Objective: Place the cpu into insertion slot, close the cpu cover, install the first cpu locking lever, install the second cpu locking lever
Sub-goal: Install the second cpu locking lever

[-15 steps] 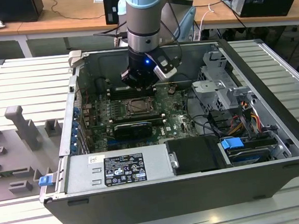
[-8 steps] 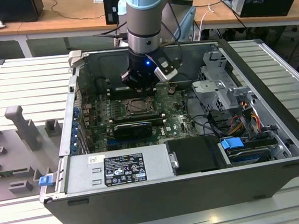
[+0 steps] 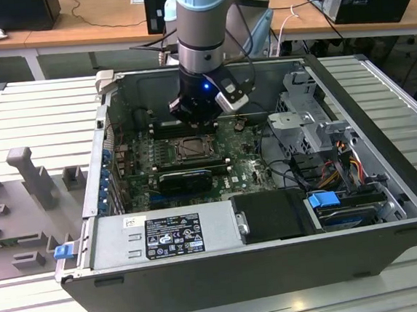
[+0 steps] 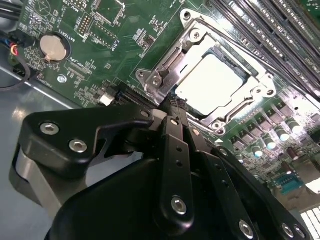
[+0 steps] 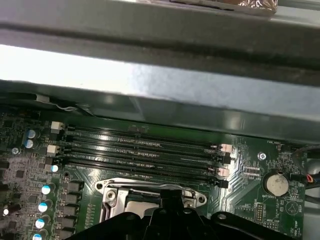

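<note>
white label (image 3: 173, 236) on the power supply, print too small to read, "BATTERY" legible on the board beside the coin cell

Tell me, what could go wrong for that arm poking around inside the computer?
The pincer sits right at the rim of the cpu cover, which lies closed over the cpu. A small slip sideways might scrape the green board or its tiny parts. The memory slots run close beside the socket, so a swing that way could knock them.
</note>
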Robot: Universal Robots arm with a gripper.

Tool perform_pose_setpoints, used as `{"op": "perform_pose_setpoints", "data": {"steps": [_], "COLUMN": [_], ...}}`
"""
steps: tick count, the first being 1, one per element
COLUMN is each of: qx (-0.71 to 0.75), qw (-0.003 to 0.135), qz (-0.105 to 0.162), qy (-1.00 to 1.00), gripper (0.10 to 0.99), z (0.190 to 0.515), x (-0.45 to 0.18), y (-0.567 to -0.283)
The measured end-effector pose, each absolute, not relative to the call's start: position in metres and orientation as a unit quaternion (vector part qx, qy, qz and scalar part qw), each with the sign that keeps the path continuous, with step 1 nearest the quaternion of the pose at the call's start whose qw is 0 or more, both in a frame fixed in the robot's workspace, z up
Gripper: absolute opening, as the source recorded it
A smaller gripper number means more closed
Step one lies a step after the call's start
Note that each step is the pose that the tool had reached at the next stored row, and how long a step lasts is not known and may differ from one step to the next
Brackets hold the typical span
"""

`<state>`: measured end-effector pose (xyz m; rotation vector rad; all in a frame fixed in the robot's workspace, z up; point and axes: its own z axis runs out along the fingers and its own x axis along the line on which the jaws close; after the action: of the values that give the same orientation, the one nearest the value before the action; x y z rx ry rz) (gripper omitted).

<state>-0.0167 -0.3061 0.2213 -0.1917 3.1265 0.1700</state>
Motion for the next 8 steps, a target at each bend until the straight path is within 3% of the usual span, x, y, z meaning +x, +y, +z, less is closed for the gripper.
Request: {"op": "perform_pose_setpoints", "data": {"steps": [8], "qx": [-0.061], "qw": [0.002], "qz": [0.054], "qy": [0.997], "gripper": [0.106], "z": [0.2311], "x": [-0.0167], "y": [-0.3093]}}
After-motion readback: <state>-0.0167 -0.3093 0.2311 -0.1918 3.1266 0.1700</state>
